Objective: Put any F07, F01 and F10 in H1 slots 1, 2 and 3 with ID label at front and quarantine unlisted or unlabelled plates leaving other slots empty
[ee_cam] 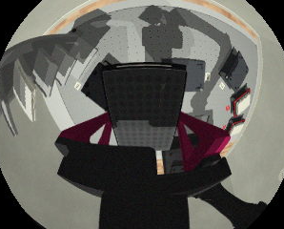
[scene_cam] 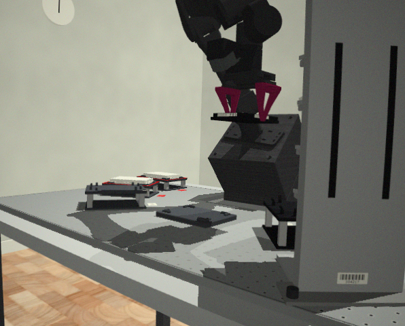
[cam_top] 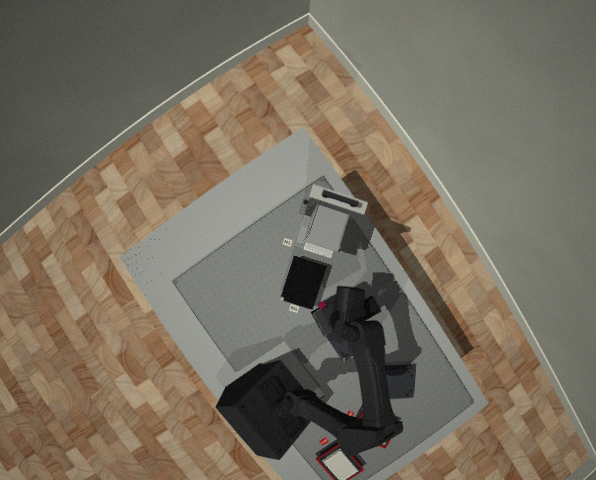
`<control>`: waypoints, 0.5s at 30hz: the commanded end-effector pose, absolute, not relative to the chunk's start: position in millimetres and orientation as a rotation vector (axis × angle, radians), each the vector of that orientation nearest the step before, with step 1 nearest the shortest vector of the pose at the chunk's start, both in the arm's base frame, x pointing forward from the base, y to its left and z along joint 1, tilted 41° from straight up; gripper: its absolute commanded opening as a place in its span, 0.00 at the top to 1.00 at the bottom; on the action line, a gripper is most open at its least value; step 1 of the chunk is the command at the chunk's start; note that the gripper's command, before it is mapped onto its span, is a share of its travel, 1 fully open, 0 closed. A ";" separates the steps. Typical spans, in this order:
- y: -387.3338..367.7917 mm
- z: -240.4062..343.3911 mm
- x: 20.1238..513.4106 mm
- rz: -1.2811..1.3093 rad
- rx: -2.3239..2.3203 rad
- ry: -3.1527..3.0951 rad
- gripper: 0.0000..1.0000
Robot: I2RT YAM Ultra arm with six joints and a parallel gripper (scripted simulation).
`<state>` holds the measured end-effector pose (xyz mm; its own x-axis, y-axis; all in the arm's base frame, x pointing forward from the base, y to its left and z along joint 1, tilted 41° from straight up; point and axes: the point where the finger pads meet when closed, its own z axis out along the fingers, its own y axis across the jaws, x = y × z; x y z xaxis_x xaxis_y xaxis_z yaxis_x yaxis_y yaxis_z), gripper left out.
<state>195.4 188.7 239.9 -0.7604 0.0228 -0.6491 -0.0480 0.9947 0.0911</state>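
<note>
Plate (scene_cam: 244, 117), dark, flat, hangs high over the bench (scene_cam: 90, 227) clamped across its width by the magenta end effector (scene_cam: 247, 113), beside hotel H1 (scene_cam: 357, 157).

Top view: arm hides part of the plate; the white plate in a red quarantine nest (cam_top: 339, 463) shows.

Exterior: the pale label strip on the plate's near edge shows only here. Risk: grip is near the middle of the long sides, but the plate could still tilt or slip during transfer.

Wrist: plate's dark well grid (ee_cam: 144, 98) between the fingers, label unseen.
</note>
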 end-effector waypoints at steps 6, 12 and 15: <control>171.7 245.5 198.3 0.206 0.115 2.428 0.14; 169.7 245.6 198.9 0.251 0.237 2.424 0.14; 169.7 245.6 198.9 0.273 0.298 2.420 0.14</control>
<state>199.2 169.7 243.0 -0.7571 0.2183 -0.6158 0.0966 0.9696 0.2250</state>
